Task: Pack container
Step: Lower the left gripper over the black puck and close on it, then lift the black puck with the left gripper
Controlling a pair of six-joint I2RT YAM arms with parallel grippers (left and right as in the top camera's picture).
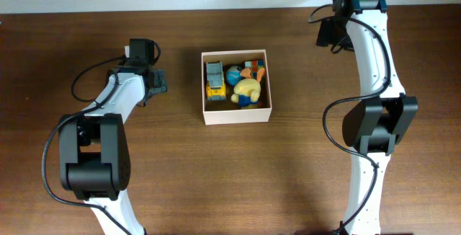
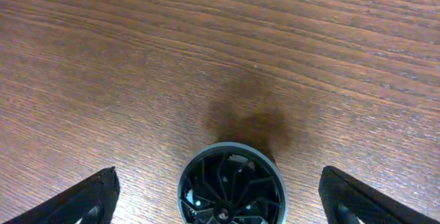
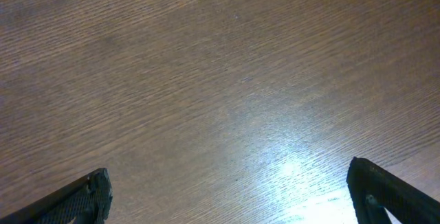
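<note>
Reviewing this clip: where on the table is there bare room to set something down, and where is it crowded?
Bare table lies between the left gripper and the container, between the container and the right arm, and on its near side. Only inside the container is it crowded: toys fill most of it.

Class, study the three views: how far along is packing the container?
Done: a yellow truck, a blue-and-yellow plush and other toys lie inside the container. In hand: nothing; the left claw and right claw are open over the table. Left: no loose toys show, so packing looks nearly or fully finished.
</note>
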